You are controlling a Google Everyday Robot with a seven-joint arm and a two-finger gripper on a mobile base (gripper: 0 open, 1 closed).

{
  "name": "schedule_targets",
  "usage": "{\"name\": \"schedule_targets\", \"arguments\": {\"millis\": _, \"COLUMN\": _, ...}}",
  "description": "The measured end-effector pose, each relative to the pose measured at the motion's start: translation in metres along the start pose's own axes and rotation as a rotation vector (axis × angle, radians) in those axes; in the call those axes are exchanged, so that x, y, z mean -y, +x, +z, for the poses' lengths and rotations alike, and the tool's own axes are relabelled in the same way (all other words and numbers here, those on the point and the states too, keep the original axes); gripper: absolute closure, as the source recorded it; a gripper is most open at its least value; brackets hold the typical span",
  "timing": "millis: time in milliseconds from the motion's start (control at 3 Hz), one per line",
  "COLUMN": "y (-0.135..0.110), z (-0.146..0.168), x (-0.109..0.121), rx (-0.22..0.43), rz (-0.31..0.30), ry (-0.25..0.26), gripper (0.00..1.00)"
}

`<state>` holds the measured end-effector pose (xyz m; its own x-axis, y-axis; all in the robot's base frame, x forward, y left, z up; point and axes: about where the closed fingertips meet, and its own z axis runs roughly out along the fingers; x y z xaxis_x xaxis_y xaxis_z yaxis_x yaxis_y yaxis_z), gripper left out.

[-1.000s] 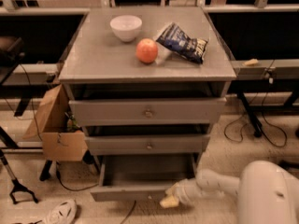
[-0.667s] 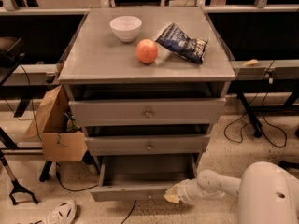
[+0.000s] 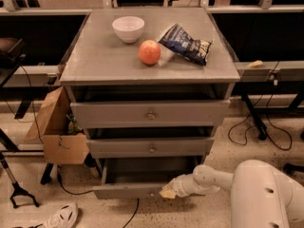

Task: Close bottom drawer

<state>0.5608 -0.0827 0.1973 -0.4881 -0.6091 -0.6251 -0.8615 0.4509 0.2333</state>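
The grey cabinet (image 3: 152,65) has three drawers. The bottom drawer (image 3: 137,175) is pulled out; its flat front panel (image 3: 126,191) sits near the floor, and its knob is visible. My gripper (image 3: 168,192) is at the right end of that front panel, touching or almost touching it, at the end of the white arm (image 3: 209,179) that reaches in from the lower right. The middle drawer (image 3: 151,147) and the top drawer (image 3: 150,114) each stand slightly out, with a small round knob showing.
On the cabinet top are a white bowl (image 3: 128,28), a red apple (image 3: 149,52) and a dark blue chip bag (image 3: 185,44). A cardboard box (image 3: 54,127) stands at the left. A white shoe (image 3: 59,216) and black cables (image 3: 256,132) lie on the floor.
The gripper has pressed in toward the cabinet, and the bottom drawer's front has moved back a little.
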Motion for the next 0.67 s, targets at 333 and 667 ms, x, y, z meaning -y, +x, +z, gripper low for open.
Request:
{"name": "schedule_targets", "arguments": {"millis": 333, "y": 0.0006, "z": 0.0000, "x": -0.0028, "rx": 0.000, "rz": 0.000, "ry": 0.000, "gripper": 0.15}}
{"name": "schedule_targets", "arguments": {"millis": 667, "y": 0.0005, "z": 0.0016, "x": -0.0077, "rx": 0.000, "rz": 0.000, "ry": 0.000, "gripper": 0.00}}
